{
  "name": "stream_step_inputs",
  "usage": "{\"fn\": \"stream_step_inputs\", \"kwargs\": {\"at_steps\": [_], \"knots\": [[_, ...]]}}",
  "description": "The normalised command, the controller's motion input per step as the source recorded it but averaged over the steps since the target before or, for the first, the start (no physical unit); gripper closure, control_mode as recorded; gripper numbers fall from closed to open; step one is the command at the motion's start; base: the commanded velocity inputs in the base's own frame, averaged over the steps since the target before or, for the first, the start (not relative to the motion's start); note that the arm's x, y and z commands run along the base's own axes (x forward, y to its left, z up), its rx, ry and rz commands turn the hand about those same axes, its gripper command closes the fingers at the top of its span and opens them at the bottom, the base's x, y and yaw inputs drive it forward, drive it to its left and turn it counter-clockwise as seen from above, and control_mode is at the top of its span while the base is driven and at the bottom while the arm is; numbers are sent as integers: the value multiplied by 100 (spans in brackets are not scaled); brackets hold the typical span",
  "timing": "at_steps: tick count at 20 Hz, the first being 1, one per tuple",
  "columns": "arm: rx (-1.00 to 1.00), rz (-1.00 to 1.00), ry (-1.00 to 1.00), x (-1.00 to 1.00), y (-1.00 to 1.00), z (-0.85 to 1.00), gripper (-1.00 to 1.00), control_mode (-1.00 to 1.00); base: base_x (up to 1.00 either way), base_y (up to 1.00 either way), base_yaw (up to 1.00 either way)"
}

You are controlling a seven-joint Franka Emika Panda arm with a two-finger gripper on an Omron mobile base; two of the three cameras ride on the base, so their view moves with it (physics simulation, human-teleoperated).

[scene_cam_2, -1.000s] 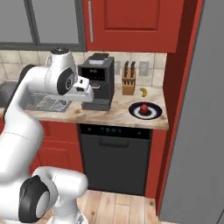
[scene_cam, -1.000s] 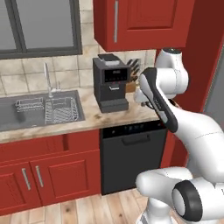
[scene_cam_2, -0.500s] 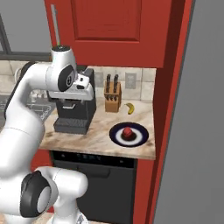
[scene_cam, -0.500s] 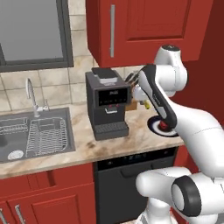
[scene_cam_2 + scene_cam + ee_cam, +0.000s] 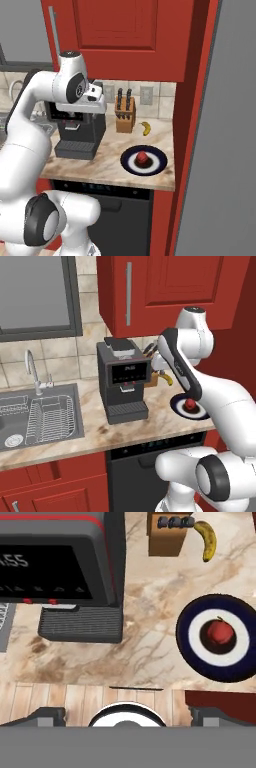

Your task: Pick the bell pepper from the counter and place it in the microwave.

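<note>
Nearest the base, the black dishwasher front point(image 5: 112, 205) sits under the front edge of the beige-tan marbled stone tabletop point(image 5: 100, 167), which ends on the right against a tall red cabinet side point(image 5: 192, 125). From the hand camera, bare stone lies open between the black coffee machine point(image 5: 60, 572) and the dark blue round plate with a white ring point(image 5: 185, 634); the plate's rim sits close to the tabletop's front edge. The small glossy red bell pepper point(image 5: 142, 158) rests in the middle of that plate, apart from the arm. In the left base view the white forearm covers part of the plate and the pepper point(image 5: 190, 404) shows just beside it. The pincer point(image 5: 95, 100) hangs in front of the coffee machine, well clear of the tabletop; I cannot tell how its fingers stand, since their tips are cut off low in the hand view. Farther back, a wooden knife block point(image 5: 124, 112) stands by the tiled wall, with a yellow banana point(image 5: 146, 128) just beside it. At far left, the steel sink point(image 5: 35, 416) is cut by the picture edge.
</note>
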Motion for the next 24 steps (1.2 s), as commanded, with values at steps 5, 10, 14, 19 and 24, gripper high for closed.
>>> {"fn": "stream_step_inputs", "kwargs": {"at_steps": [5, 10, 14, 19, 24], "knots": [[9, -5, 0, 0, -54, -38, -100, -100, -5, -7, 0], [0, -30, 7, 12, -79, -79, -100, -100, 0, 0, 0], [0, -28, 15, 34, -61, -87, -100, -100, 0, 0, 0], [1, -22, 5, 56, -40, -70, -100, -100, 0, 0, 0], [0, -15, 0, 38, -46, -54, -100, -100, 0, 0, 0]]}}
